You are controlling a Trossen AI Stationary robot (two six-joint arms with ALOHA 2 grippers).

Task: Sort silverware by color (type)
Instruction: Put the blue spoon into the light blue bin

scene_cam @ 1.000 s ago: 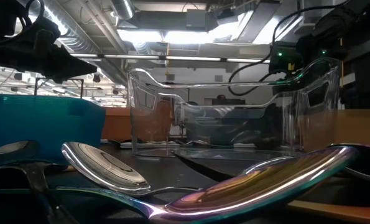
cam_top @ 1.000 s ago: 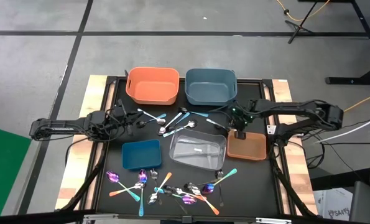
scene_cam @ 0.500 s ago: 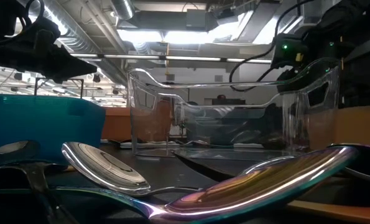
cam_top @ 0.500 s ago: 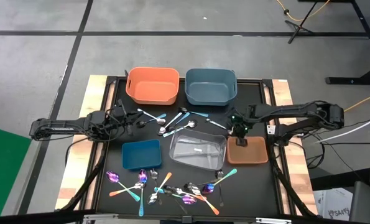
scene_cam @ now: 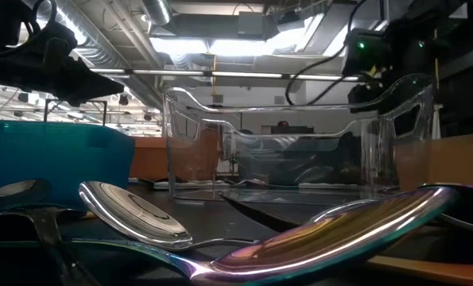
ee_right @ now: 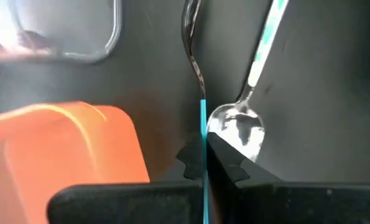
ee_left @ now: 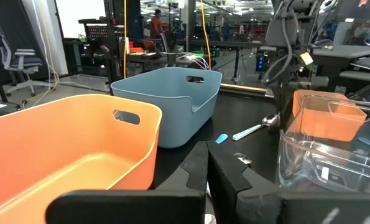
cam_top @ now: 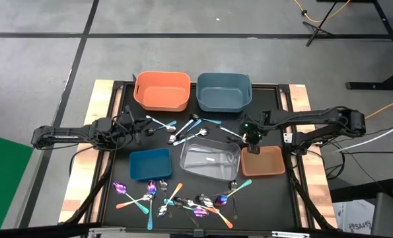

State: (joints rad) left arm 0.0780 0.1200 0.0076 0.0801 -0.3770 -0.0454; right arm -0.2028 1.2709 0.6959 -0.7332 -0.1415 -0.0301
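Observation:
Several spoons and forks lie in a pile (cam_top: 176, 198) near the table's near edge, and a smaller group (cam_top: 179, 129) lies between the bins. My right gripper (cam_top: 252, 137) hovers by the brown bin's far left corner, shut on a thin teal-handled utensil (ee_right: 194, 62). A second teal-handled spoon (ee_right: 237, 127) lies on the mat just beside it. My left gripper (cam_top: 141, 129) waits at the left of the far group, shut and empty (ee_left: 207, 180). My right gripper pinches the utensil's teal handle (ee_right: 203, 121) between its two fingers, which point down from above. The handle runs along the fingers and its silver stem (ee_right: 191, 37) sticks out beyond them. Whether that far end clears the mat I cannot tell.
An orange bin (cam_top: 162, 90) and a grey-blue bin (cam_top: 224, 91) stand at the far edge. A small teal bin (cam_top: 150, 163), a clear bin (cam_top: 209, 158) and a brown bin (cam_top: 262, 160) sit mid-table. Bare black mat lies between them.
My right gripper has risen and shifted a little toward the far edge and the left, from over the brown bin's far rim to beside its corner.

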